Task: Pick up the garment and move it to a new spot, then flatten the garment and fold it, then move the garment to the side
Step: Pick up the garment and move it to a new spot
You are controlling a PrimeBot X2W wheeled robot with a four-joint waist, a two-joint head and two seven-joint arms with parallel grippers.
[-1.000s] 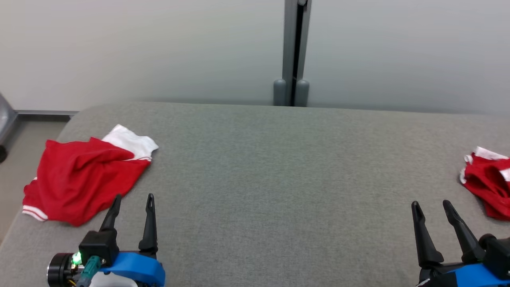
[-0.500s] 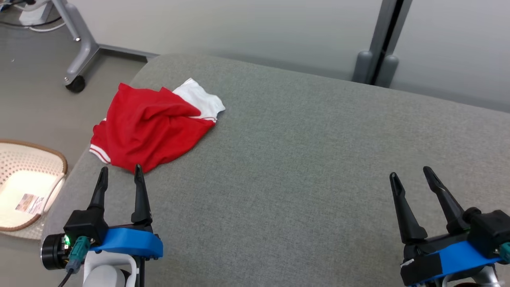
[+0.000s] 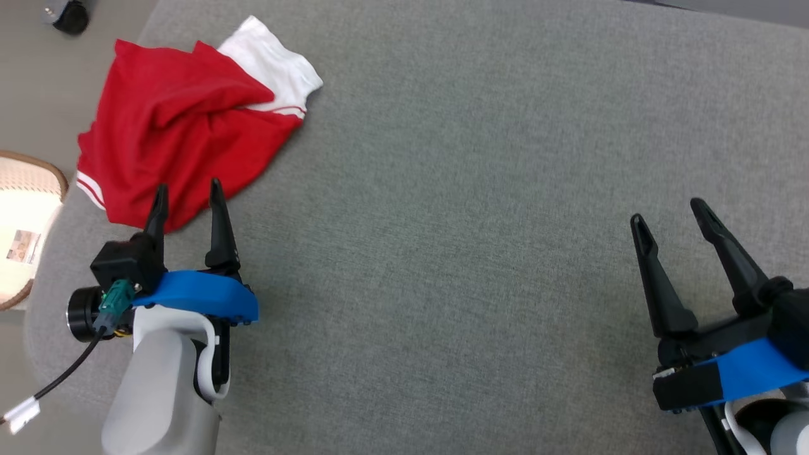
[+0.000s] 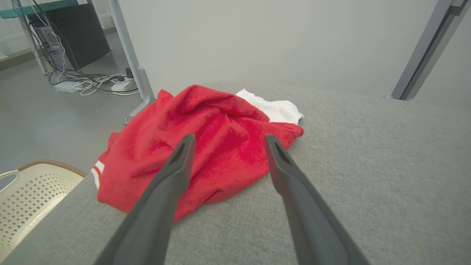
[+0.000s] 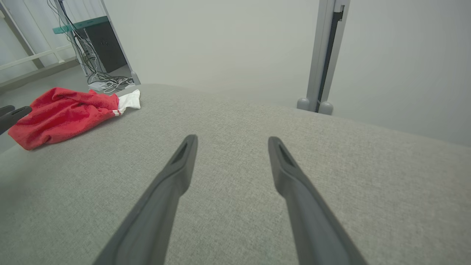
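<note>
A crumpled red and white garment (image 3: 183,126) lies in a loose heap at the far left corner of a grey padded surface (image 3: 442,189), one edge reaching the surface's left side. The left gripper (image 3: 188,185) hangs over the left part of the surface with its two dark fingers spread wide and nothing between them, their tips at the garment's near hem; whether they touch the cloth cannot be told. The right gripper (image 3: 667,210), also spread wide and empty, hangs over the right part of the surface. A pale woven basket (image 3: 38,165) sits on the floor beside the surface's left edge. Judging by this, nothing is done yet: lifting, moving, flattening, folding and setting aside all remain.
</note>
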